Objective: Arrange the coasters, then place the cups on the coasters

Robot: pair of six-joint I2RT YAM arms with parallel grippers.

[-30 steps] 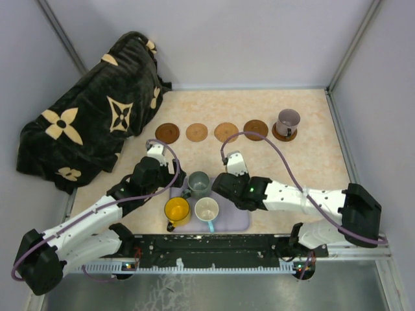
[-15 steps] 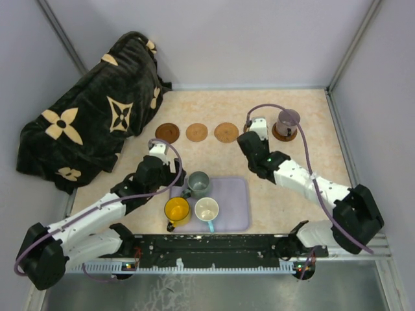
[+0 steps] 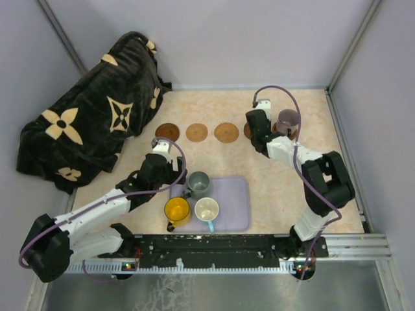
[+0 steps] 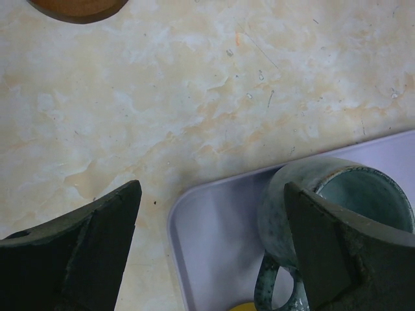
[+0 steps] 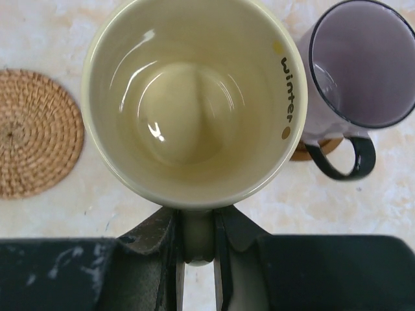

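Looking from above, I saw the right gripper (image 3: 258,129) beside the mauve cup (image 3: 288,120) in the row of coasters (image 3: 197,132). The left wrist view showed the left gripper (image 4: 211,191) spread wide next to the grey-green cup (image 4: 337,207) on the tray (image 4: 214,259). The right wrist view showed jaws clamped on the handle of the pale yellow cup (image 5: 194,97).

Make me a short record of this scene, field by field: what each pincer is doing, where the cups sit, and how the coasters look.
Left pincer: open, empty, hovering at the corner of the lavender rectangular tray
Right pincer: shut on the handle of the pale yellow ceramic cup
On tray: grey-green cup, yellow-orange cup, cream cup with blue handle
Placed: mauve-purple cup on a dark round wooden coaster
Bare round brown coasters: three in a row, a fourth partly hidden behind the right pincer
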